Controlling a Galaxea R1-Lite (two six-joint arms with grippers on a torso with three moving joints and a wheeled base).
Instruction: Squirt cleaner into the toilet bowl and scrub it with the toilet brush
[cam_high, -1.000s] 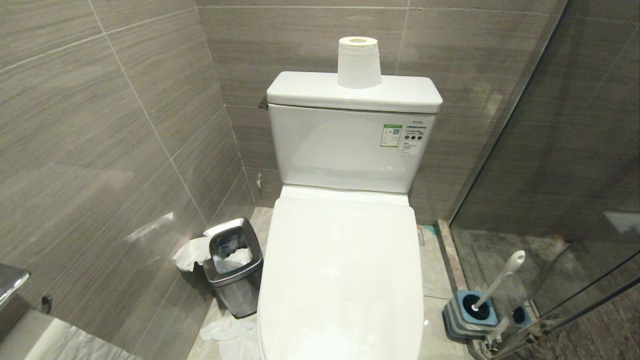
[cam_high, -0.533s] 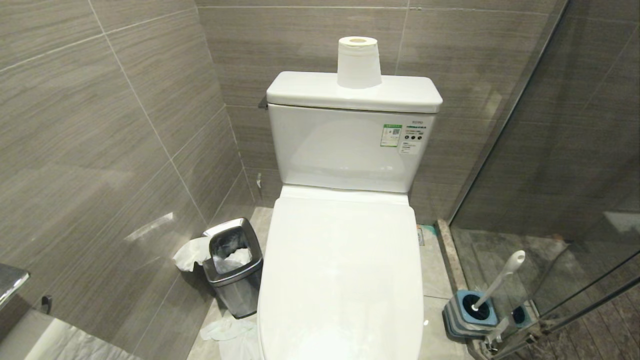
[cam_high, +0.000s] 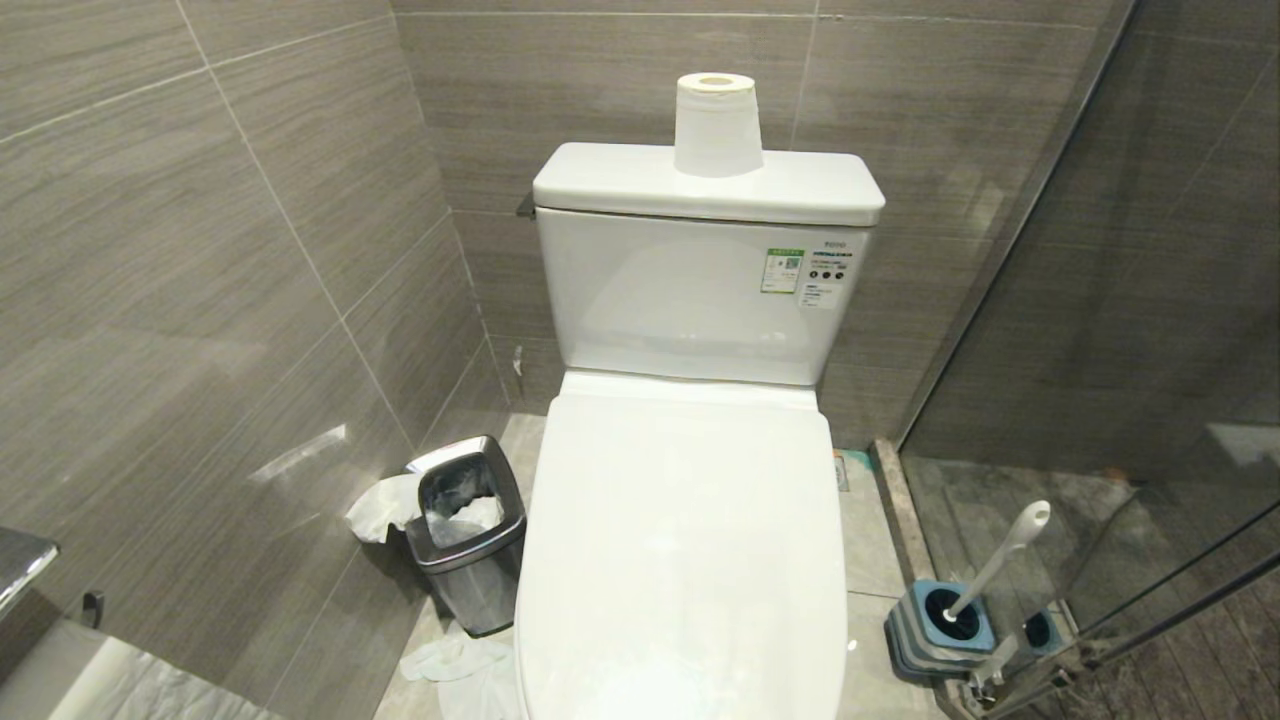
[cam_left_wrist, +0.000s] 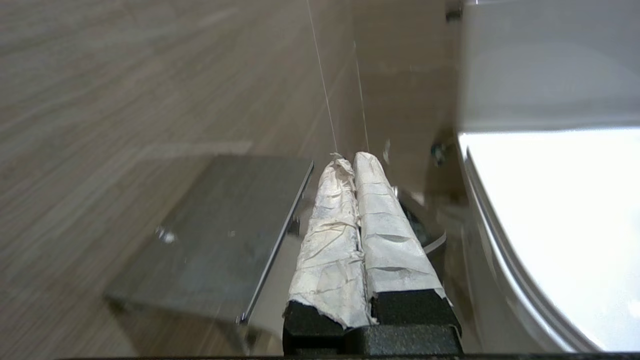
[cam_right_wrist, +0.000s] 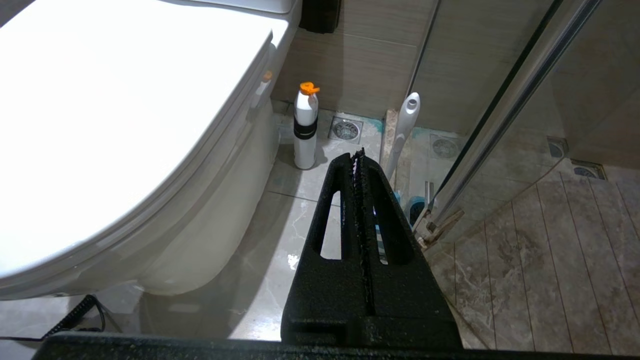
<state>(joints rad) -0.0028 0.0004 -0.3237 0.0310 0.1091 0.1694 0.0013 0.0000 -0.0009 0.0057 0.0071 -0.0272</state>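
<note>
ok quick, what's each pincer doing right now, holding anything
left pincer: closed, holding nothing, beside the toilet bowl.
right pincer: closed, holding nothing, above the floor near the toilet brush.

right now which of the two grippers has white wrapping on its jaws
The left gripper: pale crinkled wrap covers both of its shut jaws, beside the toilet bowl. The right gripper has bare black jaws, also shut, near the toilet brush.

Glossy white porcelain toilet bowl (cam_high: 680, 560)
</note>
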